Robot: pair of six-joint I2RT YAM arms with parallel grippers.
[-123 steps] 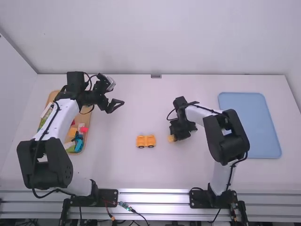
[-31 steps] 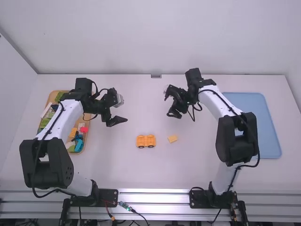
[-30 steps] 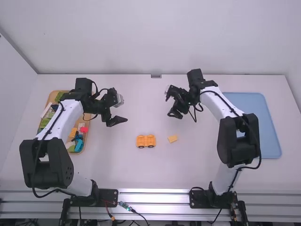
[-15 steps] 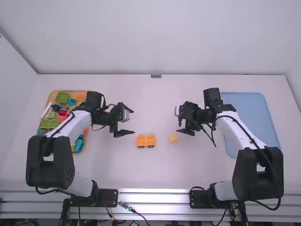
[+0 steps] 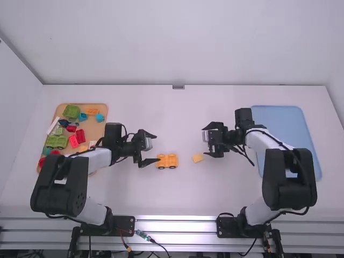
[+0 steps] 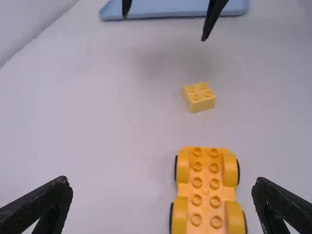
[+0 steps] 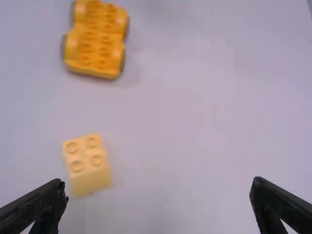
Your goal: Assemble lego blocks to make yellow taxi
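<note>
Had the wooden tray (image 5: 95,127) left of the left gripper (image 5: 156,149). Held that gripper wide apart, grasping nothing. Had the orange wheeled base (image 5: 167,160) on the counter (image 5: 134,193), just right of it, and the small yellow block (image 5: 198,158) farther right. Left that block just left of the right gripper (image 5: 205,141), toward the arm bases. Held the right gripper parted and empty too, left of the blue tray (image 5: 285,126).

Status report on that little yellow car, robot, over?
Left fingers open near wheeled base. Right fingers open near loose yellow block. Block not on base; nothing between them.
</note>
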